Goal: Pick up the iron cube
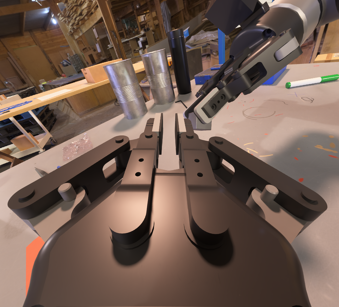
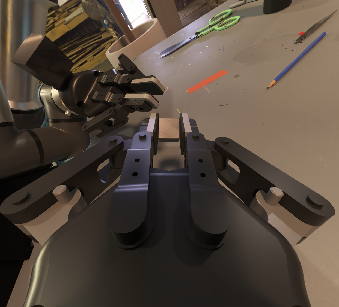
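Right claw (image 2: pixel 168 127) squeezed tight on the iron cube (image 2: pixel 169 129), one pad on each side of it. Cube small, grey and a bit brown on top, sitting between the two fingertips (image 2: pixel 185 124), low over the grey worktop (image 2: pixel 256 115). From the left wrist view, same cube (image 1: pixel 202 125) peeking out under the right claw (image 1: pixel 194 116), down at the worktop (image 1: pixel 275 133); cannot tell if touching it or just above.

Left claw (image 1: pixel 168 124) nearly pinched together, only a thin gap between the pads, holding nothing. Hanging just beside the right claw and the cube, seen in the right wrist view at the left (image 2: pixel 156 94).

Past the claws in the left wrist view: two shiny tin cans (image 1: pixel 126 89) standing up side by side, a tall black tube (image 1: pixel 178 61) just beside them, and a green and white marker (image 1: pixel 311 80) lying well off to the right.

In the right wrist view: green scissors (image 2: pixel 205 30), a blue pencil (image 2: pixel 297 60) and a strip of orange tape (image 2: pixel 207 81), all flat on the worktop, well apart from the cube.
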